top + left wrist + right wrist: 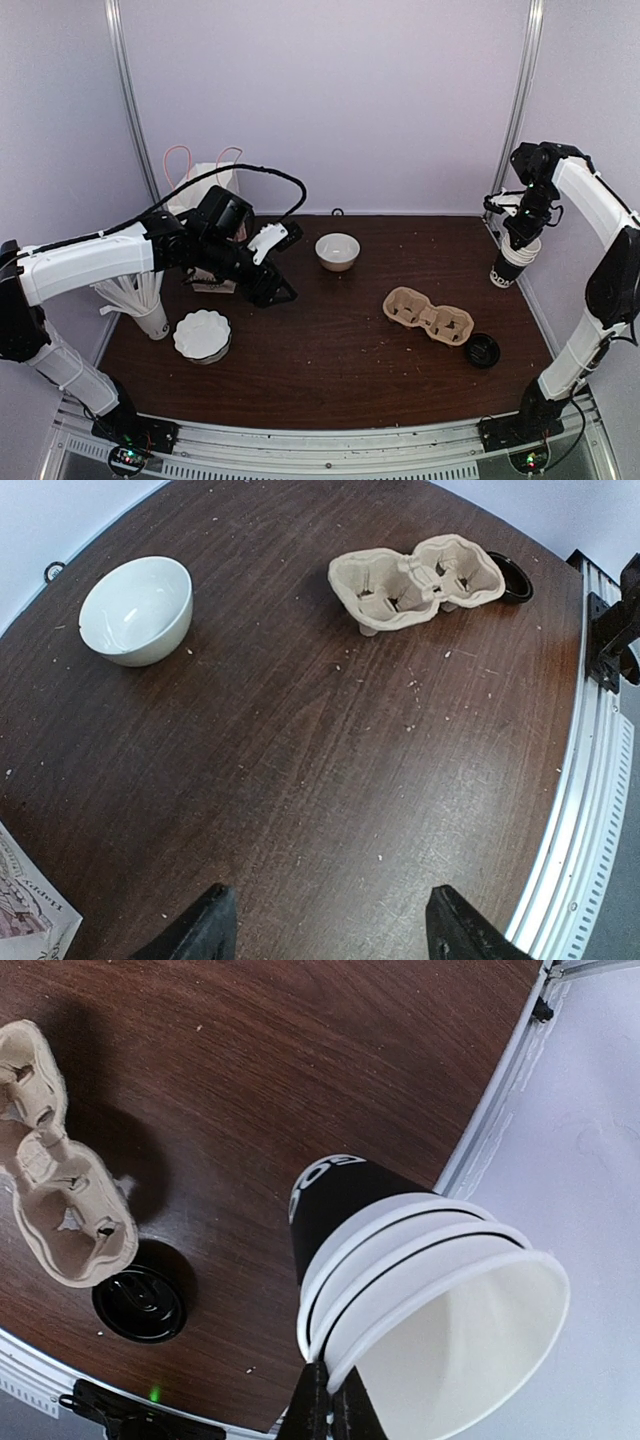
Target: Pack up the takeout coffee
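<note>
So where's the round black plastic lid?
In the top view, the round black plastic lid lies flat at the right of the dark wooden table, beside the brown pulp cup carrier.

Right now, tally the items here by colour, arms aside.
White: 4 (bowl, paper bag, fluted stack, cup of sticks)
Black: 2 (loose lid, cup stack)
Brown: 1 (cup carrier)
Total: 7

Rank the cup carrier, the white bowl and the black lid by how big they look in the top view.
cup carrier: clearly largest
white bowl
black lid: only slightly smaller than the bowl, which sits farther from the camera, so this pair is unsure
</note>
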### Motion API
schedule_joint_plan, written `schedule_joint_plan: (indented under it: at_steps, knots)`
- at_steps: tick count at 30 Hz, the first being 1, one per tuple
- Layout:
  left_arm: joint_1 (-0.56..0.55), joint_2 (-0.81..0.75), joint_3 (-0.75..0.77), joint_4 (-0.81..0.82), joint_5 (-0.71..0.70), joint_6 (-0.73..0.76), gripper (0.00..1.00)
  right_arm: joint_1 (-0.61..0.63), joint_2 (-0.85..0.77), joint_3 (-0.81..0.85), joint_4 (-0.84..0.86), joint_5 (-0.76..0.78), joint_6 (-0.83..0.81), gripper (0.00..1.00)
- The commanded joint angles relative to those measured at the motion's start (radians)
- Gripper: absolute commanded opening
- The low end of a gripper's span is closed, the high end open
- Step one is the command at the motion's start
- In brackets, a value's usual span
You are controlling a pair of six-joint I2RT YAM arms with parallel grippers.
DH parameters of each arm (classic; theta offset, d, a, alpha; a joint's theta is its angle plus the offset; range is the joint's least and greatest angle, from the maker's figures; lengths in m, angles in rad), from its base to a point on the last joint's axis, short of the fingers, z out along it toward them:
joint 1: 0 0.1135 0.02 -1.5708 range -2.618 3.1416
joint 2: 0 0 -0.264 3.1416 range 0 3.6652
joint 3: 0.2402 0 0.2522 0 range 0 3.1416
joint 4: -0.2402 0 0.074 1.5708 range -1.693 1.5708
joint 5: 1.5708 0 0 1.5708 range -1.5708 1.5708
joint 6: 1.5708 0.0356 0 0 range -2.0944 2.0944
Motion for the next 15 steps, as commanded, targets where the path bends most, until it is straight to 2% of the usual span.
schedule_joint_plan:
  at_steps: [1,3,6,8,10,12,13,14,15]
  knots:
    - [-0.009,0.008,0.023,-0.006,0.001,0.017,0.68,0.034,0.029,0.009,-0.001,0.077,-0.015,0.0]
    - [-0.011,0.009,0.025,-0.012,0.002,0.017,0.68,0.022,0.057,0.03,-0.038,0.021,-0.007,0.0]
    - [-0.013,0.011,0.024,-0.014,0.0,0.016,0.69,0.034,0.091,0.032,-0.091,0.031,-0.026,0.0]
    - [-0.016,0.016,0.03,-0.023,-0.002,0.016,0.69,0.023,0.103,0.075,-0.138,-0.108,-0.025,0.0]
    - [-0.018,0.018,0.03,-0.026,-0.007,0.017,0.69,0.033,0.084,0.019,-0.042,0.094,-0.009,0.0]
    - [-0.019,0.021,0.034,-0.031,-0.005,0.017,0.69,0.024,0.095,0.08,-0.143,-0.103,-0.063,0.0]
    - [-0.019,0.024,0.034,-0.033,-0.005,0.016,0.69,0.023,0.097,0.087,-0.119,-0.015,-0.015,0.0]
    - [-0.019,0.025,0.032,-0.032,-0.01,0.017,0.69,0.039,0.083,0.043,-0.035,0.201,0.014,0.0]
    - [-0.019,0.027,0.033,-0.032,-0.01,0.04,0.69,0.05,0.063,0.002,0.025,0.27,-0.029,0.0]
